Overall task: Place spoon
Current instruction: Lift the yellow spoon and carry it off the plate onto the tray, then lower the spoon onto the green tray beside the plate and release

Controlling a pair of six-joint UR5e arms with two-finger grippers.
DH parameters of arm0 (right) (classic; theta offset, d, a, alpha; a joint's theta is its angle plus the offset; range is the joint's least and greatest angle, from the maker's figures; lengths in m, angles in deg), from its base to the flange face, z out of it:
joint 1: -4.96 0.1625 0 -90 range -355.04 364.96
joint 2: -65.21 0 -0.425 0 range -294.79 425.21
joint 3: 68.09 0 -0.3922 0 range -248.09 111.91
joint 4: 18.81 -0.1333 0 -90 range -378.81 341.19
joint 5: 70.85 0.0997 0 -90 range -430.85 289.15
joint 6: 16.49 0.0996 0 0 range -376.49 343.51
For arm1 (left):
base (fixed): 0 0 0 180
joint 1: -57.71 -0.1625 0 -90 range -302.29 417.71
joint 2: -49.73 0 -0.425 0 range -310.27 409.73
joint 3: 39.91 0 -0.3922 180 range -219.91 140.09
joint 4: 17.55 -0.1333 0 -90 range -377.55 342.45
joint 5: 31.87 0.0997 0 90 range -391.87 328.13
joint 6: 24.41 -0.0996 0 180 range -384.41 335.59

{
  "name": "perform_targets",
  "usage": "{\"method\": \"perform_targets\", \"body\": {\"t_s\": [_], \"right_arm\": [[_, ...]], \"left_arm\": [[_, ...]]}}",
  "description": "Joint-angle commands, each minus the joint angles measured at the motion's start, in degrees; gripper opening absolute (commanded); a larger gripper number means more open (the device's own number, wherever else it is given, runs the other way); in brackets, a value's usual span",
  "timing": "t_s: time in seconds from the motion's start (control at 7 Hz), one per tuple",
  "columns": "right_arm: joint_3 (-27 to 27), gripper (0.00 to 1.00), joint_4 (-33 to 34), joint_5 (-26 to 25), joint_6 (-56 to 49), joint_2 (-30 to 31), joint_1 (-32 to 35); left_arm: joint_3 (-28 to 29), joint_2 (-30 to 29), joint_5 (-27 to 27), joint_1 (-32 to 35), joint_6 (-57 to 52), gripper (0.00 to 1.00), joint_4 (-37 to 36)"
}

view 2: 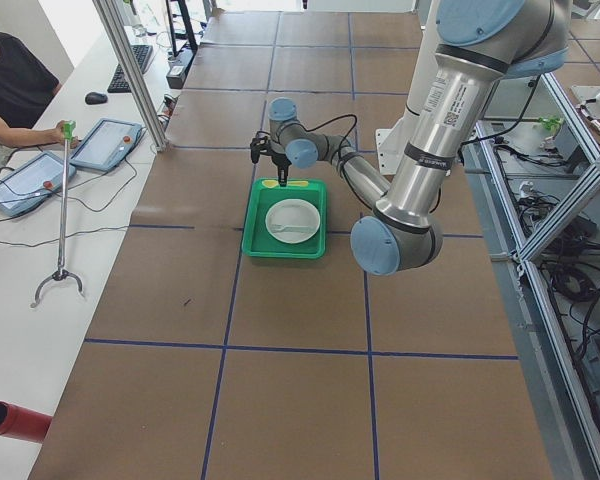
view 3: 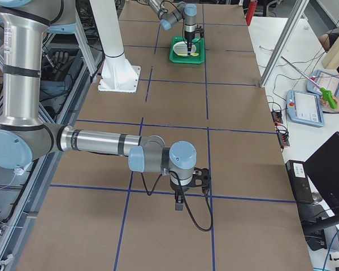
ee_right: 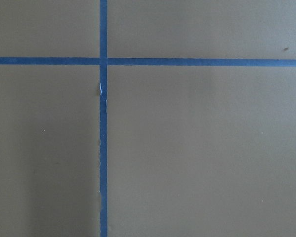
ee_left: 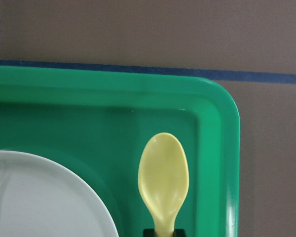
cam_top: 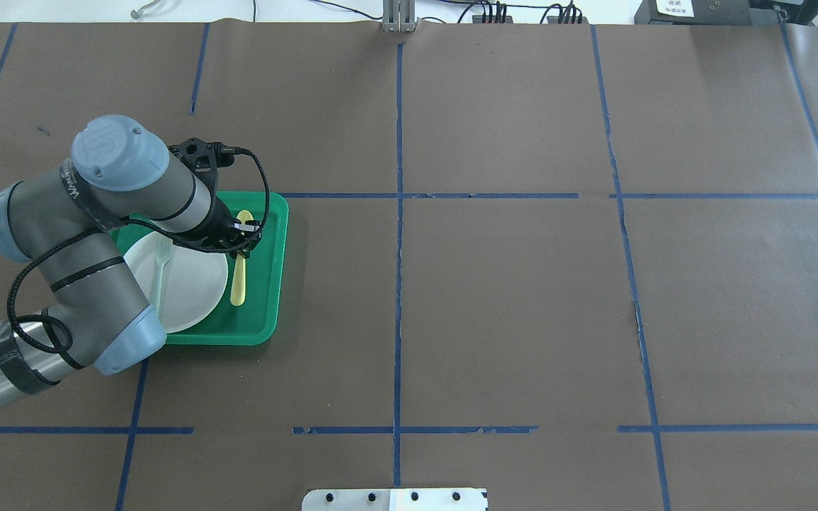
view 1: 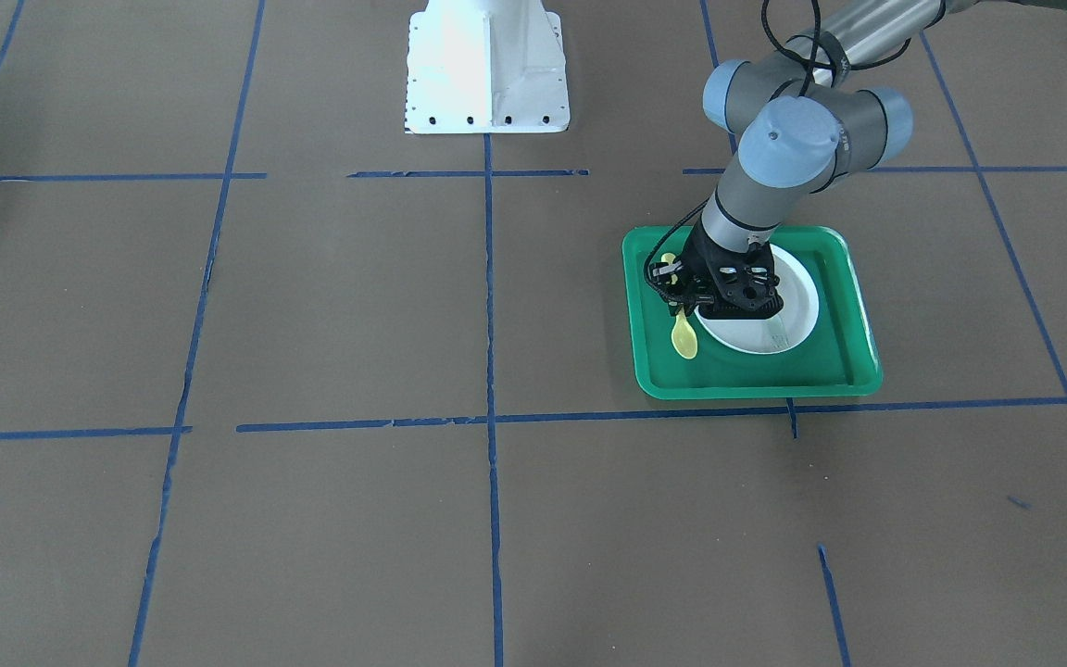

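Left gripper [cam_top: 242, 240] jaws look clenched on the spoon [cam_top: 238, 284] handle, spoon down in tray [cam_top: 267, 284] beside plate [cam_top: 189, 284]; placement nearly done, next release and lift straight; right gripper [view 3: 179, 203] jaws: cannot tell.

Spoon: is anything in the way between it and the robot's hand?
Nothing visible. The left hand is right at the handle of the spoon, which lies in the green tray beside the white plate.

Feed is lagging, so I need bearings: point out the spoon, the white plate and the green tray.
spoon [ee_left: 164, 180]: left wrist view, on its bowl
white plate [cam_top: 192, 287]: overhead view, bare centre
green tray [cam_top: 274, 284]: overhead view, right wall
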Motion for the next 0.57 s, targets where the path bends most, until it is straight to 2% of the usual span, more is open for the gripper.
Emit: {"method": "perform_targets", "body": {"t_s": [0.0, 0.43], "right_arm": [[0.0, 1.0, 0.0, 0.0, 0.06, 0.0, 0.0], [0.0, 1.0, 0.0, 0.0, 0.06, 0.0, 0.0]], "left_arm": [[1.32, 0.06, 0.11, -1.07, -0.04, 0.01, 0.58], [2.02, -0.03, 0.11, -1.86, -0.13, 0.02, 0.67]]}}
